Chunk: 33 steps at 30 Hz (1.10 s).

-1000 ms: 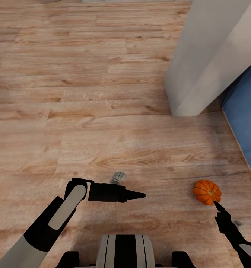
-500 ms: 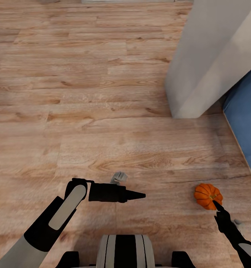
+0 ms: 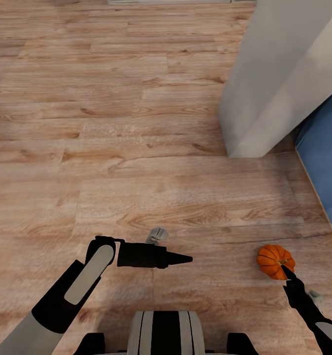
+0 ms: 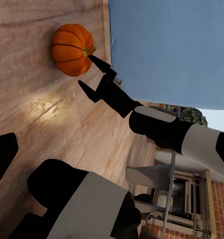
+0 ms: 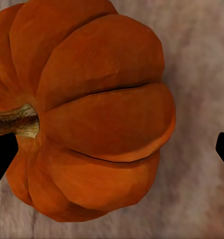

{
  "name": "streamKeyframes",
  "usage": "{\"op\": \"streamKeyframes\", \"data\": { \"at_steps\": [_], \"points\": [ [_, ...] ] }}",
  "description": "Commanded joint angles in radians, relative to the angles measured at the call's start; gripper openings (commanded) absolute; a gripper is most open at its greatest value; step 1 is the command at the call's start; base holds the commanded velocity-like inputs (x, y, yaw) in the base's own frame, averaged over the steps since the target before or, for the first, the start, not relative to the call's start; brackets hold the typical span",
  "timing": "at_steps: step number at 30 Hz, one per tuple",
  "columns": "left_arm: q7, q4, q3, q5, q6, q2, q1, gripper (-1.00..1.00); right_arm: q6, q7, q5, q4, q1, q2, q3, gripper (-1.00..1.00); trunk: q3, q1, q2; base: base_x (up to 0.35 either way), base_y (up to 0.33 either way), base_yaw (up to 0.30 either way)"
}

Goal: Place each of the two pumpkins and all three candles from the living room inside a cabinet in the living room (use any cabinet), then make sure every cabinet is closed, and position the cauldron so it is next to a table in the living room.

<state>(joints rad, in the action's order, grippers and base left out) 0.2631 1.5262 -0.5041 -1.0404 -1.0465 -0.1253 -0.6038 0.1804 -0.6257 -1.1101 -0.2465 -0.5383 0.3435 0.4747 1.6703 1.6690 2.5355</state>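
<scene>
Right gripper spread wide over floor pumpkin.

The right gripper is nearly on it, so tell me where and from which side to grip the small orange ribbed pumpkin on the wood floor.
Grip the small orange ribbed pumpkin across its rounded belly, coming down from above. It sits on the wooden plank floor, so its sides are free. In the right wrist view its stem points sideways; probably too short to hold. The right gripper is open, one fingertip by the stem, the other beyond the far ribs.
</scene>
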Motion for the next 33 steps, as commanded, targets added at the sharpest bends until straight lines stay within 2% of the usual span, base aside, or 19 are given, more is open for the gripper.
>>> {"op": "streamKeyframes", "data": {
  "at_steps": [1,3,10,15,19,33],
  "points": [
    [0.010,0.000,-0.001,0.010,-0.001,0.000,-0.001,1.00,0.010,-0.003,-0.010,0.001,0.000,0.000,0.002,1.00,0.000,0.000,0.000,0.000,0.000,0.000],
    [0.010,0.000,-0.001,0.010,-0.001,0.000,-0.001,1.00,0.010,-0.003,-0.010,0.001,0.000,0.000,0.002,1.00,0.000,0.000,0.000,0.000,0.000,0.000],
    [0.010,0.000,-0.001,0.010,-0.001,0.000,0.000,1.00,0.010,-0.003,-0.010,0.000,0.000,0.000,0.002,1.00,0.028,0.003,0.002,0.000,0.000,0.000],
    [0.010,0.000,-0.001,0.010,-0.001,0.000,-0.001,1.00,0.010,-0.003,-0.010,0.000,0.000,0.000,0.002,1.00,0.028,0.003,0.002,0.000,0.000,0.000],
    [0.010,0.000,-0.001,0.010,-0.001,0.000,0.000,1.00,0.010,-0.003,-0.010,0.000,0.000,0.000,0.002,1.00,0.043,0.005,0.003,0.000,0.000,0.000],
    [0.011,0.000,0.000,0.010,-0.001,0.000,-0.001,1.00,0.010,-0.003,-0.010,-0.001,-0.001,0.000,0.002,1.00,0.043,0.005,0.003,0.031,0.007,0.000]
  ]
}}
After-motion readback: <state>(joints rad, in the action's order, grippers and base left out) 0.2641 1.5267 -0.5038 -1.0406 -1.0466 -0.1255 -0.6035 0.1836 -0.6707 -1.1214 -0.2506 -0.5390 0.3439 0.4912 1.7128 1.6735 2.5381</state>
